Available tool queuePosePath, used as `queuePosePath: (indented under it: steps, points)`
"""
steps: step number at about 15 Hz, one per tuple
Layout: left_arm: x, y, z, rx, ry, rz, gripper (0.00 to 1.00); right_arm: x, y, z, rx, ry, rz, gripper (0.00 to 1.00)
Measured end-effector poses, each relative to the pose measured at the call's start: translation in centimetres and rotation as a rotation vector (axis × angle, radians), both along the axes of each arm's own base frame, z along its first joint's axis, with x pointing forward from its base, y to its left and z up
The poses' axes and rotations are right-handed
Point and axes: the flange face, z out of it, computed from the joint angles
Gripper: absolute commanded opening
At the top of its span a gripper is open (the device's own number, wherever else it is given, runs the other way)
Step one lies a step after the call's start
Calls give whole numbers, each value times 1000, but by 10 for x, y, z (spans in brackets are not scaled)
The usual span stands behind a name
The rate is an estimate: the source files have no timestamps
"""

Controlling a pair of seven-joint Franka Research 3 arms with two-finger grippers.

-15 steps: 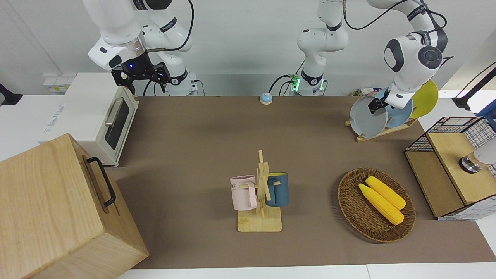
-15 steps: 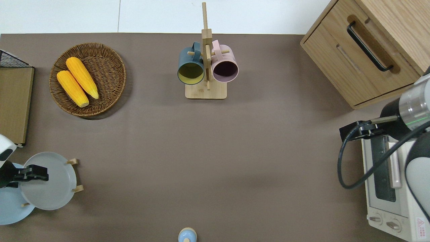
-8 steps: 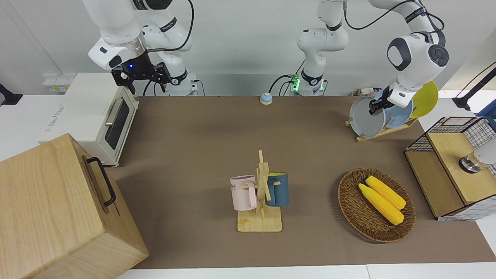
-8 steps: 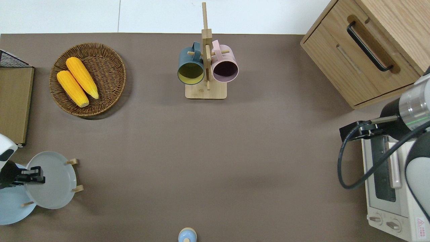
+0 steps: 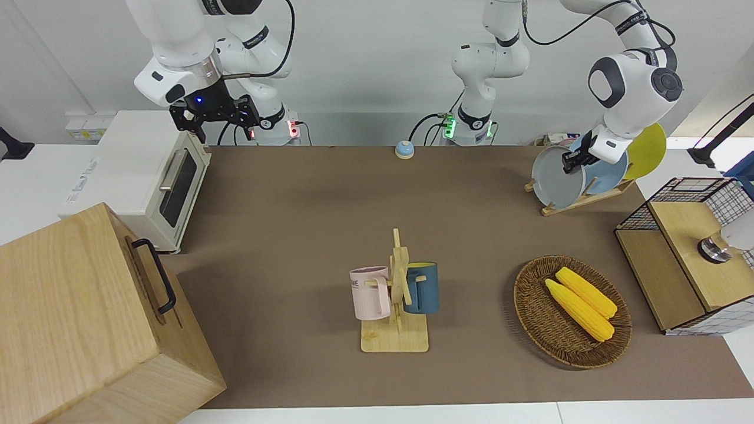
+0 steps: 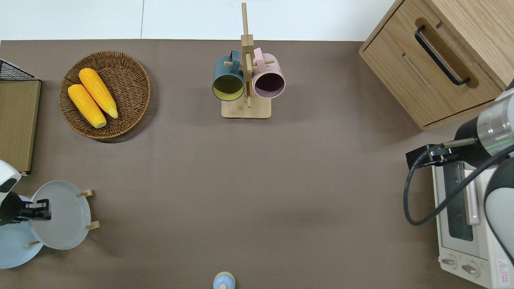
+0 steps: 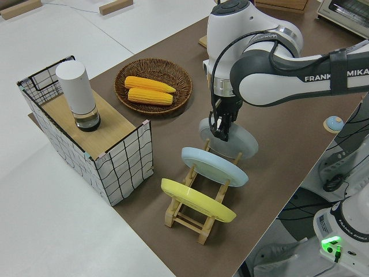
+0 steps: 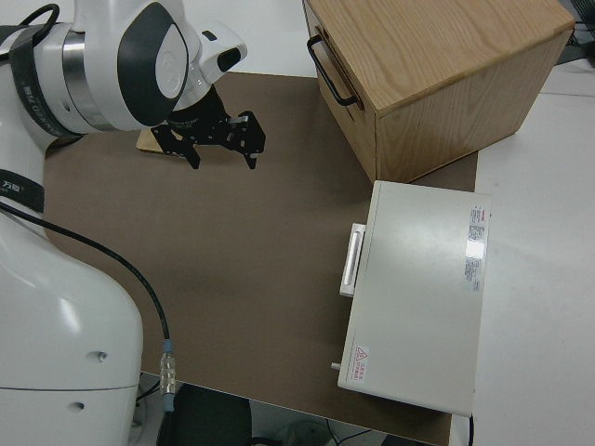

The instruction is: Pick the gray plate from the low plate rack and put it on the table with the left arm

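The gray plate (image 5: 554, 179) stands on edge in the slot of the low plate rack (image 5: 580, 202) that lies farthest from the left arm's end of the table (image 5: 306, 235). The plate also shows in the overhead view (image 6: 64, 218) and in the left side view (image 7: 239, 144). My left gripper (image 5: 570, 162) is at the plate's upper rim, as the overhead view (image 6: 40, 210) and the left side view (image 7: 222, 133) show. My right gripper (image 8: 223, 149) is open and empty, and that arm is parked.
A light blue plate (image 5: 607, 171) and a yellow plate (image 5: 648, 150) stand in the same rack. Farther from the robots are a wicker basket (image 5: 530, 306) of corn, a wire-sided box (image 5: 689, 259) and a mug stand (image 5: 394, 335). A toaster oven (image 5: 147, 176) and a wooden cabinet (image 5: 76, 318) are at the right arm's end.
My left gripper has closed at the gray plate's upper rim. The plate now stands a little more upright in the rack. The right arm has not moved.
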Motion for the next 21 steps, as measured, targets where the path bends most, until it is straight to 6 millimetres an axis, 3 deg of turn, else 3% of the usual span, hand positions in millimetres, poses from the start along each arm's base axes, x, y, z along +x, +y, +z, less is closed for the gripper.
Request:
queuePosePath:
  steps: [4,9,21]
  points:
    - [1,-1,3,1,-6,-4,133,0,0,0,0,0,0,983]
    - [5,-3,21,5,-18,-9,119,0,0,0,0,0,0,983]
    - [10,-9,118,4,-3,-20,114,0,0,0,0,0,0,983]
